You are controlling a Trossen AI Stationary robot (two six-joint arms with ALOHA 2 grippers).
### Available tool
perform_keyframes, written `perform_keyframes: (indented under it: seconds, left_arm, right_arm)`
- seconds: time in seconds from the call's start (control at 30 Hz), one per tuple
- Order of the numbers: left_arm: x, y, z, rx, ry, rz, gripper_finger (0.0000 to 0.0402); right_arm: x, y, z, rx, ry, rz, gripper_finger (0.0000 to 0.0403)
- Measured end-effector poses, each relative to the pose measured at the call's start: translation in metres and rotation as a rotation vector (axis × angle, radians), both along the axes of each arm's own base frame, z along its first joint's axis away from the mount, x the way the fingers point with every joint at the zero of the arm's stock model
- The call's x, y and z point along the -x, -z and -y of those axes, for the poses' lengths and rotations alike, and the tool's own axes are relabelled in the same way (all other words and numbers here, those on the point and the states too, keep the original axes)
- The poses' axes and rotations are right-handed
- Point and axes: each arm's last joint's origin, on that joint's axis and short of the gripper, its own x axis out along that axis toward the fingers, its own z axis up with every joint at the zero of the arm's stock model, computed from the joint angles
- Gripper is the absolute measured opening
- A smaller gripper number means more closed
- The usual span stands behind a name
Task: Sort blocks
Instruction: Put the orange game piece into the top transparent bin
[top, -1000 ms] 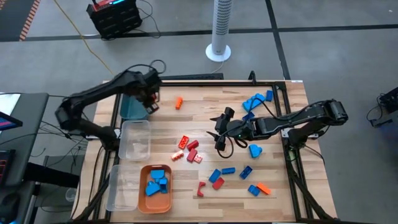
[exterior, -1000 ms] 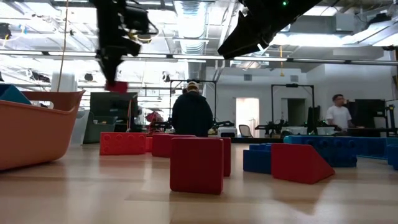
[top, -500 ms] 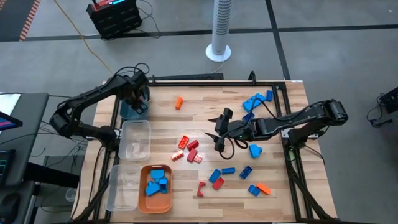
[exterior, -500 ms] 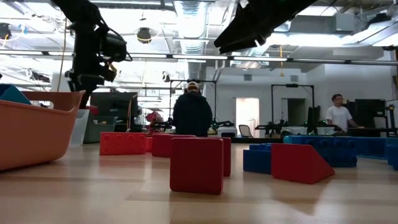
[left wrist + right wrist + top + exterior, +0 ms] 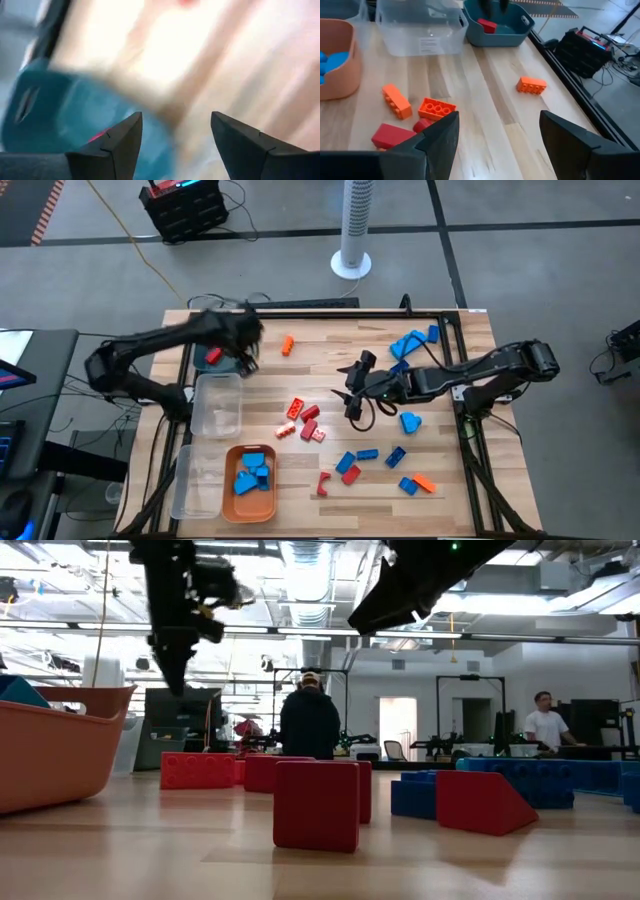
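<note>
- Starting at the fingers: we find the left gripper [image 5: 243, 352] hovering above the near rim of the teal bin [image 5: 516, 31], its jaws spread apart with nothing between them, as the left wrist view shows.
- The right gripper [image 5: 352, 395] hangs over the middle of the table [image 5: 330, 355], jaws wide and empty, just to the right of the red and orange cluster.
- Done so far, as we judge it: one red block [image 5: 212, 356] lies inside the teal bin, and a heap of blue blocks [image 5: 252, 474] fills the orange tray [image 5: 231, 505]. The two clear bins [image 5: 218, 406] look empty to us.
- Left to do: roughly a dozen and a half blocks are loose on the table, so we judge the sort under halfway.
- Loose near the centre: a cluster of red and orange blocks [image 5: 304, 420], just beside the right gripper.
- Loose toward the front right: darker blue blocks [image 5: 368, 454], one red block [image 5: 323, 483], and an orange block [image 5: 424, 483] touching a blue one.
- Loose at the far right corner: a heap of light blue blocks [image 5: 411, 342].
- A lone orange block [image 5: 287, 345] lies near the far edge, just beside the teal bin.
- Orientation: in the right wrist view the lone orange block [image 5: 531, 85] rests flat, studs up, its long axis running roughly perpendicular to the table's far edge.
- The red block in the bin [image 5: 487, 25] lies tilted against the bin floor; we cannot tell which way its studs face.
</note>
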Motion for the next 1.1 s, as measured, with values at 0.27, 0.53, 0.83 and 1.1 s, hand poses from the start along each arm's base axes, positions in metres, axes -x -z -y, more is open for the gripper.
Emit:
perform_keyframes:
  seconds: [0.27, 0.53, 0.83, 1.1]
  left_arm:
    - [-0.063, 0.010, 0.092, 0.026, 0.371, 0.140, 0.0232]
    - [-0.105, 0.015, 0.125, 0.082, 0.452, 0.121, 0.0233]
    - [-0.136, 0.052, 0.133, 0.259, 0.390, -0.062, 0.0233]
    - [-0.141, 0.073, 0.144, 0.353, 0.357, -0.125, 0.0233]
  right_arm:
    - [0.006, 0.018, 0.015, -0.021, 0.065, -0.057, 0.0280]
    - [0.005, 0.017, 0.018, -0.016, 0.076, -0.047, 0.0280]
    - [0.005, 0.017, 0.011, -0.007, 0.047, -0.053, 0.0280]
    - [0.005, 0.016, 0.010, 0.005, 0.036, -0.056, 0.0280]
